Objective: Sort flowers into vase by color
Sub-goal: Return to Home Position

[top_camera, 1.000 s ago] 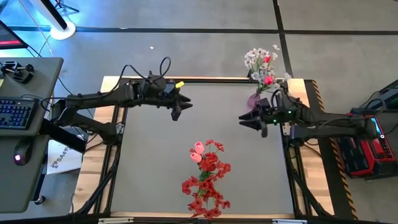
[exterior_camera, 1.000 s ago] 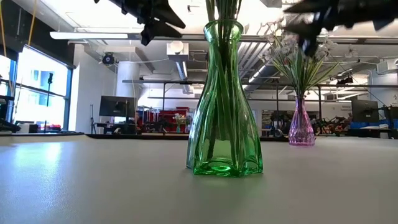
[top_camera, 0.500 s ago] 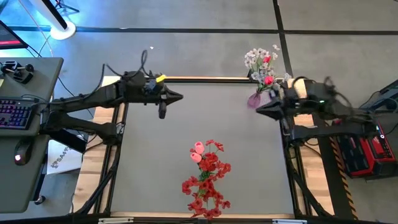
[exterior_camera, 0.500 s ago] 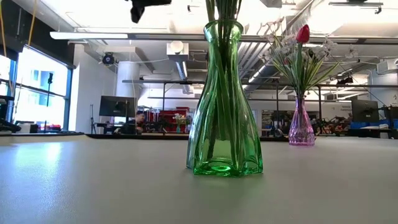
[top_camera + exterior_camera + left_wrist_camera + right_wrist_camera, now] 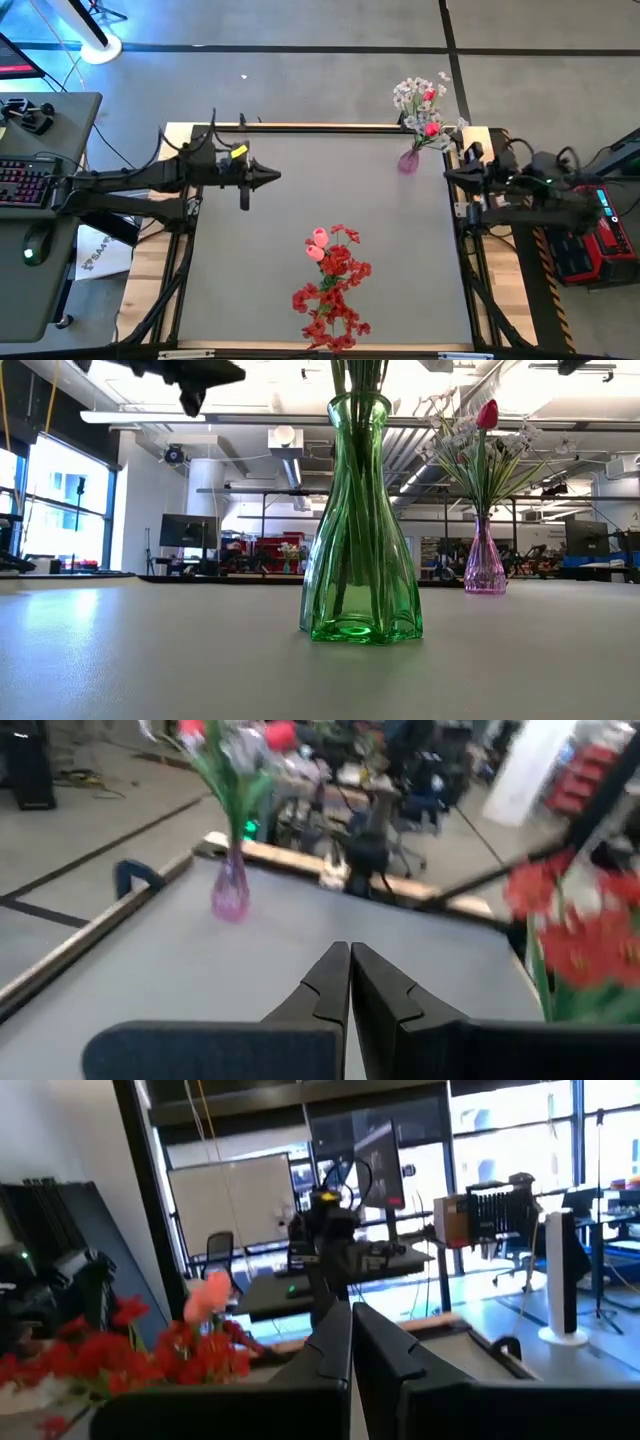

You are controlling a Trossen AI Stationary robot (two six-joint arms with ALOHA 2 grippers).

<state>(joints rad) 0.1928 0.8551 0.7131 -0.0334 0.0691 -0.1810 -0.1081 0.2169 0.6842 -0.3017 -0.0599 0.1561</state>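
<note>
A green glass vase (image 5: 358, 540) stands near the table's front middle. It holds red flowers (image 5: 335, 290) and two pink buds (image 5: 318, 238). A small purple vase (image 5: 409, 161) at the far right holds white sprays (image 5: 410, 93) and red buds (image 5: 487, 412). My left gripper (image 5: 274, 177) hangs shut over the table's left part, holding nothing. My right gripper (image 5: 448, 174) is shut at the table's right edge, near the purple vase, also holding nothing. In the left wrist view the shut fingers (image 5: 330, 982) point toward the purple vase (image 5: 230, 891).
The grey table top (image 5: 300, 215) has a wooden rim (image 5: 300, 127). A desk with a keyboard (image 5: 25, 180) stands left of the table, and red equipment (image 5: 590, 235) stands to its right. The room behind shows desks and monitors.
Both grippers have shut with nothing between the fingers and have drawn back from the table's middle. The left one has gone toward the left edge, the right one toward the right edge. The vases and flowers have not moved.
</note>
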